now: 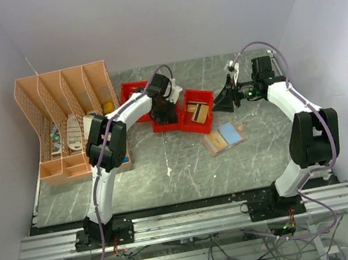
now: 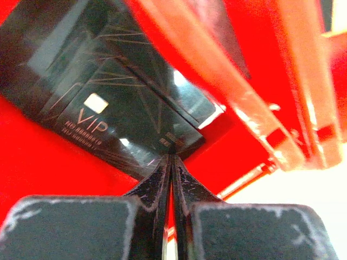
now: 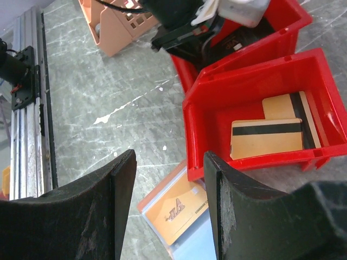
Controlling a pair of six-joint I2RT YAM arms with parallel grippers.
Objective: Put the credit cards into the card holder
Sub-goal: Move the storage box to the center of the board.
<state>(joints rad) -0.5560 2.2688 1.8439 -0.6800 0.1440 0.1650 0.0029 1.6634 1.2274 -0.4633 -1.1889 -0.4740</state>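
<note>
Left tool (image 2: 172, 160) is down inside a red plastic bin (image 2: 38, 162), fingers pressed together with no gap showing. Its tips sit at the near corner of a black glossy VIP credit card (image 2: 108, 103) lying flat just ahead. Cannot tell if that corner is pinched or only touched.

Right tool (image 3: 169, 162) is spread wide, holding nothing, hovering over the grey marbled bench (image 3: 97, 97). In front of it lies the open tan-brown leather card holder (image 3: 145, 203). A tan logo card (image 3: 181, 214) and a light blue card (image 3: 190, 246) are on or in the holder, unclear which. Ahead and to the right tool's right is a second red bin (image 3: 217, 103) with two overlapping gold dark-striped cards (image 3: 265, 138).

Risks, as judged:
- The black card is thin and flat on the bin floor, so the closed tips may slide off or shove it into the wall.
- Lifted by a corner, it could swing and drop.
- The holder lies loose, so pushing a card in may skid it along the bench unless the right tool pins it.
- The two tools work close together, so a clash is possible.
</note>
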